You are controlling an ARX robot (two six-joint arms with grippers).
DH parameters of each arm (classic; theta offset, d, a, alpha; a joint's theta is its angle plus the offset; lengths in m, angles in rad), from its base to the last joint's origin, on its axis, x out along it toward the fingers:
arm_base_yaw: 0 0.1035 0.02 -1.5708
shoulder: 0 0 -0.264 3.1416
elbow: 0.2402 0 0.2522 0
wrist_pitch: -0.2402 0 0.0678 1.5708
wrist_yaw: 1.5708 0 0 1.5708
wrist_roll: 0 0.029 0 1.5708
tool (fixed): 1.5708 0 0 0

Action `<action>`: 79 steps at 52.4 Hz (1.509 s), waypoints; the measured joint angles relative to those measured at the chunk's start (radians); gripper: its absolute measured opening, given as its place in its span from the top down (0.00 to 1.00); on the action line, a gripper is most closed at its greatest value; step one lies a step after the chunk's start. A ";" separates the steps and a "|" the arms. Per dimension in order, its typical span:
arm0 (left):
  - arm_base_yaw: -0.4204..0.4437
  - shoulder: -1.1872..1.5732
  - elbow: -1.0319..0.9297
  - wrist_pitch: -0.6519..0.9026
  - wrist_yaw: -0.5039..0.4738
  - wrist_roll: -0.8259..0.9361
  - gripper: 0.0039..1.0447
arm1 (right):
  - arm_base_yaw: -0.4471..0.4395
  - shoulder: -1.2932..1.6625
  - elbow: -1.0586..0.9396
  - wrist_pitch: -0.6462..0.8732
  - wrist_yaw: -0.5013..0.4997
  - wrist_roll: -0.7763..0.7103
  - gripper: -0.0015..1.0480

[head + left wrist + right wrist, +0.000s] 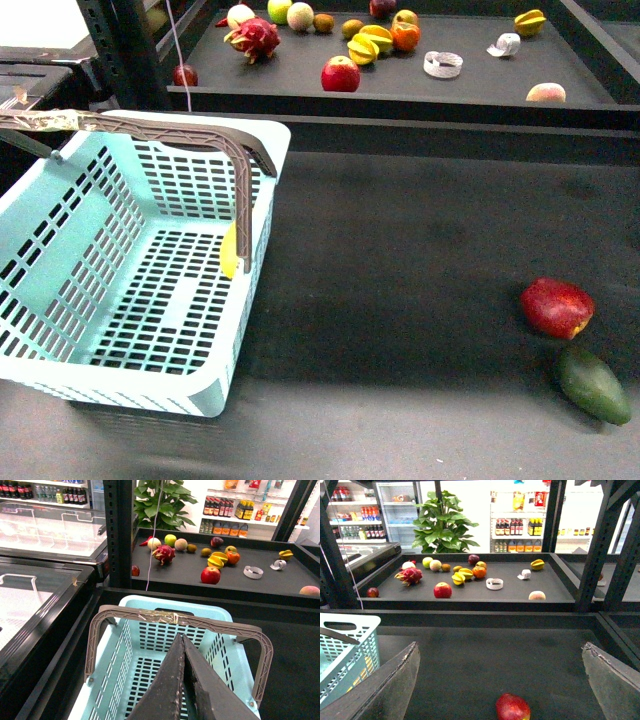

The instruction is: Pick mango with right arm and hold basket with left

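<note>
Risk, wrong fruit: the right gripper (500,652) hangs above a red fruit (556,307), with a dark green fruit (594,385) just beside that one. Closing here would likely take the red one instead of the mango.
Risk, loose basket: the left gripper (182,641) is not on the basket (60,300). A reach inside could push the basket across the dark table (420,260).
Risk, handle: the grey-brown handle (245,175) stands raised right by the mango and may snag the arm as it goes in.
Right jaws: spread wide, nothing between them.
Left jaws: pressed together, holding nothing visible, poised above the basket just short of the handle.
Mango position: the mango (229,250) seems to lie inside the basket, against the wall facing the red fruit and well apart from that fruit.
Mango look: only a narrow yellow sliver shows, smooth; the handle's upright and the slotted wall hide the rest.
Mango handling: glossy, rounded skin will probably slip in a shallow pinch.
</note>
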 joint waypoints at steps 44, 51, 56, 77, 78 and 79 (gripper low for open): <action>0.000 -0.605 -0.017 -0.551 0.001 0.010 0.99 | 0.000 0.000 0.000 0.000 0.000 0.000 0.08; 0.000 -0.666 -0.017 -0.613 0.001 0.010 0.99 | 0.000 0.000 0.000 0.000 0.000 0.000 0.08; 0.000 -0.694 -0.017 -0.640 0.001 0.010 0.99 | 0.000 0.000 0.000 0.000 0.000 0.000 0.08; 0.000 -0.883 -0.017 -0.837 0.001 0.011 0.99 | 0.000 0.000 0.000 0.000 0.000 0.000 0.08; 0.000 -0.883 -0.017 -0.837 0.001 0.011 0.99 | 0.000 0.000 0.000 0.000 0.000 0.000 0.08; 0.000 -0.883 -0.017 -0.837 0.001 0.011 0.99 | 0.000 0.000 0.000 0.000 0.000 0.000 0.08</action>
